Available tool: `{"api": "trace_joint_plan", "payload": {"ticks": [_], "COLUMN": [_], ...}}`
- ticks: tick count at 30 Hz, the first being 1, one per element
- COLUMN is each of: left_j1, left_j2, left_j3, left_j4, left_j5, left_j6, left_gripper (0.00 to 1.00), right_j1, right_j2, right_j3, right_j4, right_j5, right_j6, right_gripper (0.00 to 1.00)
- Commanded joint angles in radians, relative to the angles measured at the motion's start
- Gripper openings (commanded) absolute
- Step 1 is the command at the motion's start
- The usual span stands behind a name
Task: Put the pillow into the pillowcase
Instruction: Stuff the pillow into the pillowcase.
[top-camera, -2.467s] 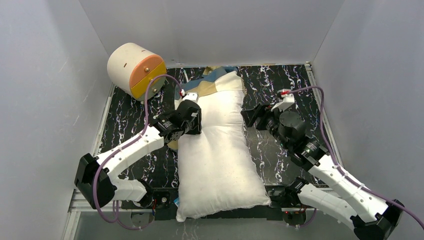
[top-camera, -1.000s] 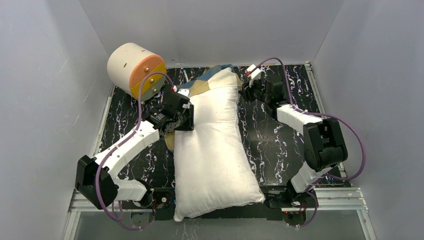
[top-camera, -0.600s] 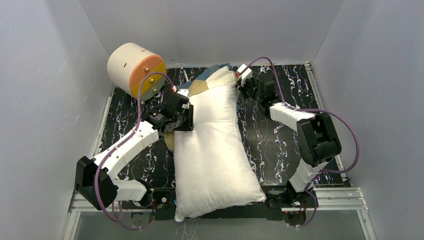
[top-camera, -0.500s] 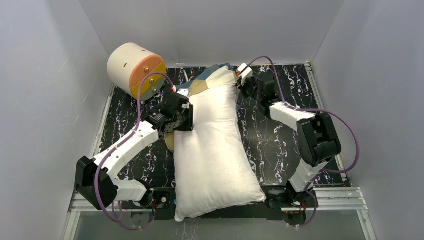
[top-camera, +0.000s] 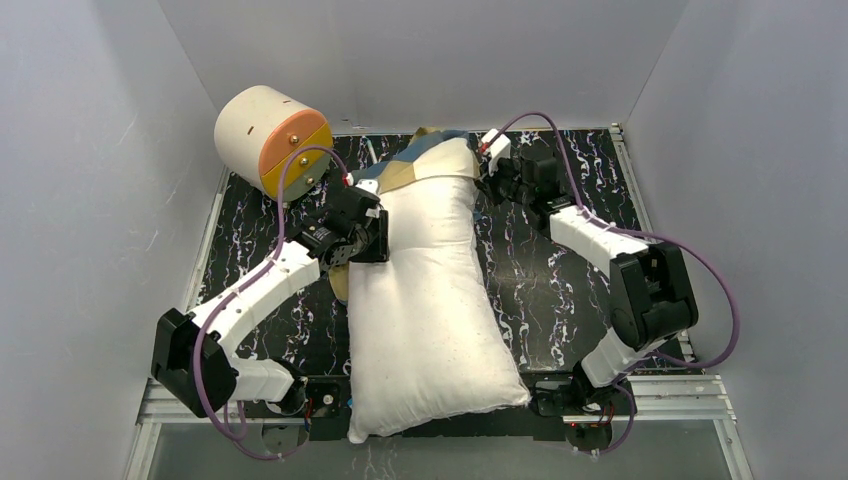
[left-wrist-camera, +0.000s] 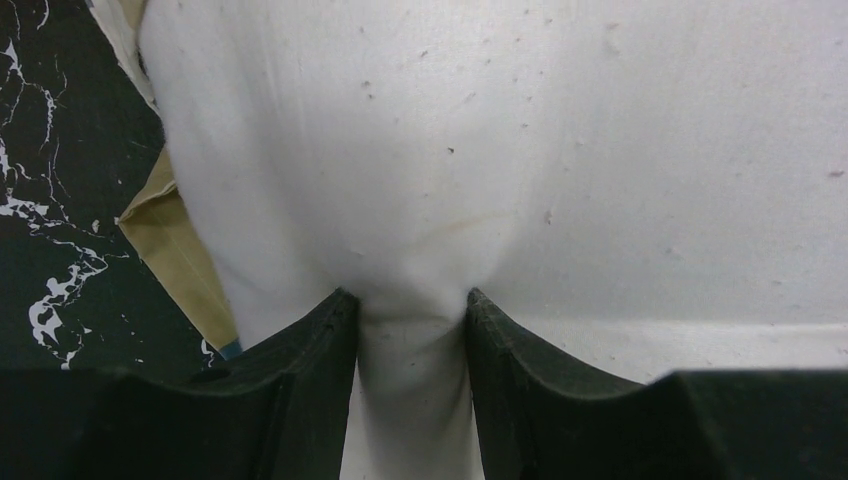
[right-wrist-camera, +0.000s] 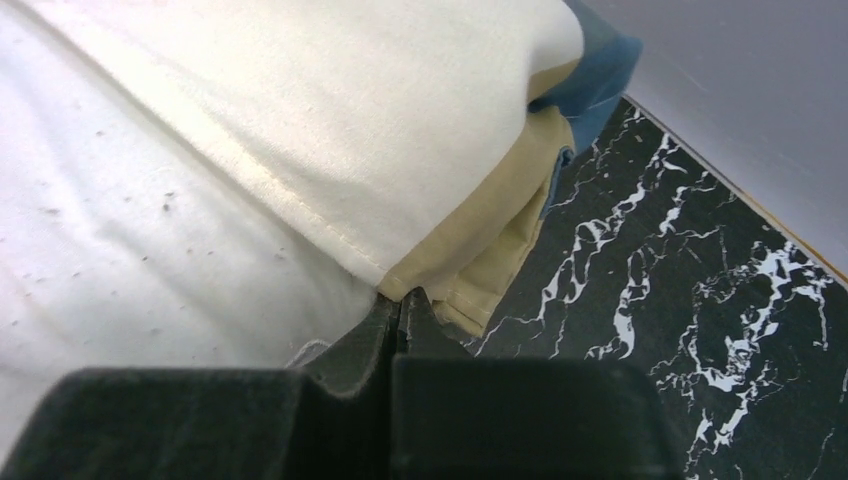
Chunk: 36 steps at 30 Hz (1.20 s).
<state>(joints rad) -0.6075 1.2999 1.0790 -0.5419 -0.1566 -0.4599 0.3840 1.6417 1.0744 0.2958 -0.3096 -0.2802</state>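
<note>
The white pillow (top-camera: 430, 300) lies lengthwise down the middle of the table, its far end tucked a little way into the blue, tan and cream pillowcase (top-camera: 420, 152). My left gripper (top-camera: 383, 238) is at the pillow's left edge, shut on a pinched fold of the pillow (left-wrist-camera: 500, 150); its own point between the tips is (left-wrist-camera: 412, 300). A tan flap of pillowcase (left-wrist-camera: 170, 250) shows beside that fold. My right gripper (top-camera: 487, 178) is at the far right corner. Its jaws (right-wrist-camera: 402, 297) are shut on the hem of the pillowcase (right-wrist-camera: 490, 240), with the pillow (right-wrist-camera: 120, 230) to the left.
A cream and orange cylinder (top-camera: 272, 140) stands at the back left corner. The black marbled table (top-camera: 560, 290) is closed in by grey walls on three sides. The pillow's near end overhangs the front edge between the arm bases.
My right arm reached from beside the pillow to its far right corner and the jaws closed on the pillowcase hem. The left gripper kept its hold on the pillow's edge.
</note>
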Motion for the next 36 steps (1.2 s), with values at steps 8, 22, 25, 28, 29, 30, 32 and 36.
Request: {"api": "trace_joint_plan", "payload": {"ticks": [8, 22, 25, 28, 29, 30, 32, 36], "left_j1": [0.023, 0.032, 0.034, 0.035, 0.035, 0.035, 0.037, 0.038], "left_j2": [0.039, 0.044, 0.049, 0.048, 0.045, 0.042, 0.039, 0.038], "left_j3": [-0.119, -0.194, -0.194, -0.195, -0.198, -0.200, -0.204, -0.151], "left_j4": [0.029, 0.063, 0.066, 0.068, 0.070, 0.075, 0.083, 0.075], "left_j5": [-0.079, -0.093, -0.096, -0.104, -0.105, -0.106, -0.104, -0.038], "left_j6": [-0.044, -0.055, -0.054, -0.043, -0.043, -0.044, -0.048, -0.049], "left_gripper": [0.39, 0.39, 0.39, 0.39, 0.39, 0.39, 0.39, 0.41], "right_j1": [0.003, 0.001, -0.027, -0.043, -0.044, -0.043, -0.044, -0.043], "right_j2": [-0.095, -0.143, -0.176, -0.209, -0.220, -0.230, -0.237, -0.237], "right_j3": [0.031, -0.019, -0.048, -0.035, -0.031, -0.020, -0.004, -0.029], "right_j4": [-0.365, -0.302, -0.197, -0.235, -0.281, -0.370, -0.521, -0.576], "right_j5": [-0.181, -0.264, -0.431, -0.453, -0.442, -0.431, -0.380, -0.333], "right_j6": [-0.073, 0.090, 0.195, 0.206, 0.173, 0.126, 0.016, 0.020], "right_gripper": [0.01, 0.01, 0.01, 0.01, 0.01, 0.01, 0.01, 0.01]}}
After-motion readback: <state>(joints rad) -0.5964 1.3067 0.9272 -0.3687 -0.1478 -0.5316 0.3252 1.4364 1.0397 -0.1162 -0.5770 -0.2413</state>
